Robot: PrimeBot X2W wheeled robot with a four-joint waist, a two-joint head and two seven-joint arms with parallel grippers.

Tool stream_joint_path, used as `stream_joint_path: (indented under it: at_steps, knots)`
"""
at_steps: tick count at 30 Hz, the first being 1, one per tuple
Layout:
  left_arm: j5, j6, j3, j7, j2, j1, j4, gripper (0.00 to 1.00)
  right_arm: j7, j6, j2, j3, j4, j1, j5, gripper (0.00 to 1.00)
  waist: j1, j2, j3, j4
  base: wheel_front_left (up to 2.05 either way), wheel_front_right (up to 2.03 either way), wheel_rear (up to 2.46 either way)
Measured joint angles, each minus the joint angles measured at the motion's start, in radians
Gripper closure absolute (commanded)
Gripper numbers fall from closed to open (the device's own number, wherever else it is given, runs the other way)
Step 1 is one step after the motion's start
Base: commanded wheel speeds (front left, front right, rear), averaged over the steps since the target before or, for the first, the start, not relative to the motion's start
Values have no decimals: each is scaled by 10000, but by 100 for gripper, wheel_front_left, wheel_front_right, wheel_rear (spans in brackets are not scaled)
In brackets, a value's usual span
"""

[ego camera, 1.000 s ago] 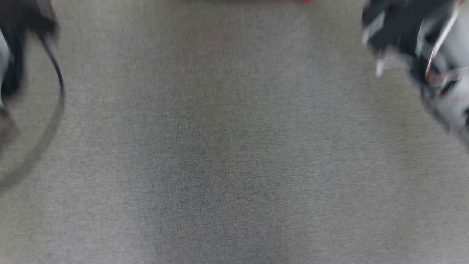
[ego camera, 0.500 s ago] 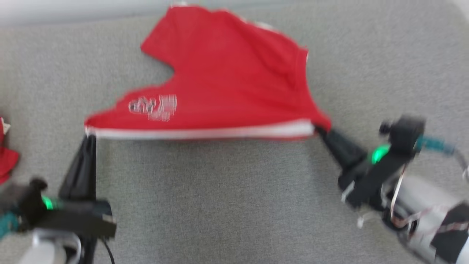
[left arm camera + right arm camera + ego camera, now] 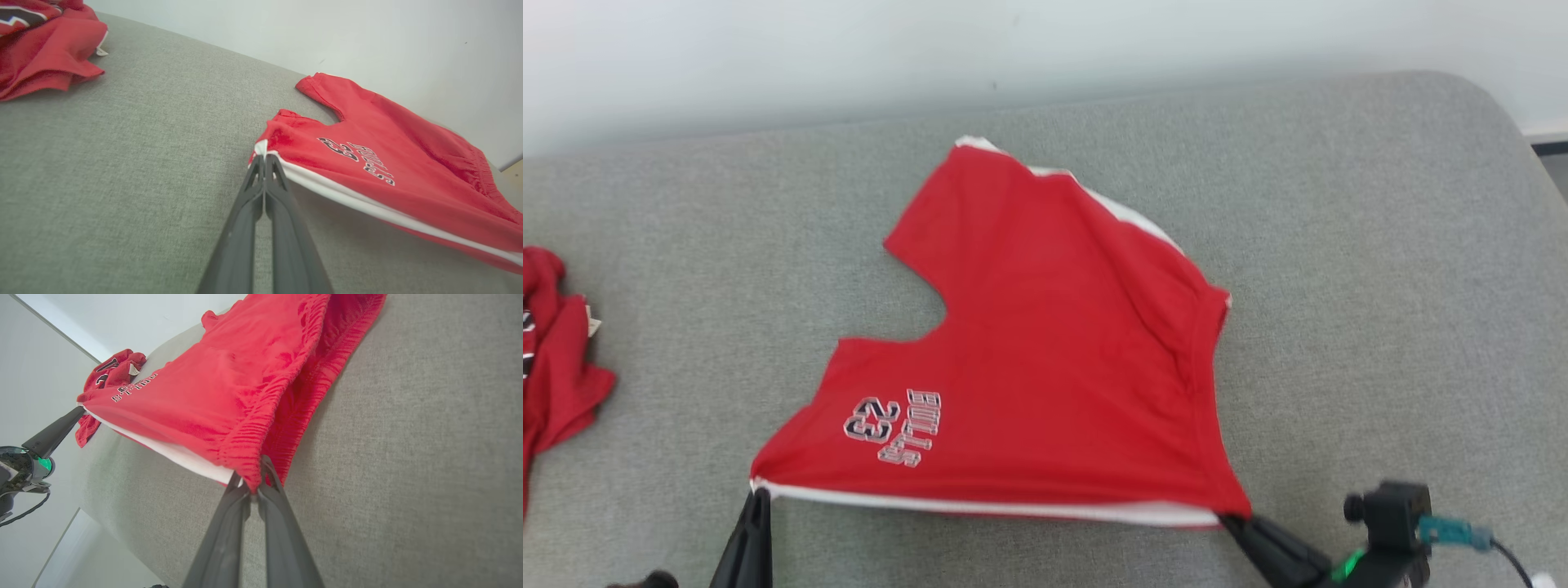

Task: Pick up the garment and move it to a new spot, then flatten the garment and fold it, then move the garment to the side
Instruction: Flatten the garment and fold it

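Our left gripper [image 3: 759, 498] and right gripper [image 3: 1232, 519] are each clamped on a near corner of the red garment [image 3: 1045, 367]. We hold its white-trimmed edge taut and raised, likely so the rest spreads flat on the grey cushion [image 3: 1380, 245]. A second red garment [image 3: 556, 367] lies well apart, far left

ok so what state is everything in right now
red shorts: spread out, white-striped near edge pulled taut and lifted between both pincers, far part lying on the grey cushion
left pincer: shut on the leg-hem corner of the shorts
right pincer: shut on the waistband corner of the shorts
second red garment: crumpled, lying loose at the left of the cushion, untouched
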Motion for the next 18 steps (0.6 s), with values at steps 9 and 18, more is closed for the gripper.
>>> stream_joint_path:
  at_steps: [9,18]
  knots:
    - [629,-487,665,2,-522,831,105,100,502,2,178,-765,-874,1976,-280,100,0,1,-449,125,0,0,0]
    - [1371,-729,539,205,-15,172,-194,100,1076,-8,880,-1960,-1622,2226,-518,100,2,2,-468,-129,0,0,0]
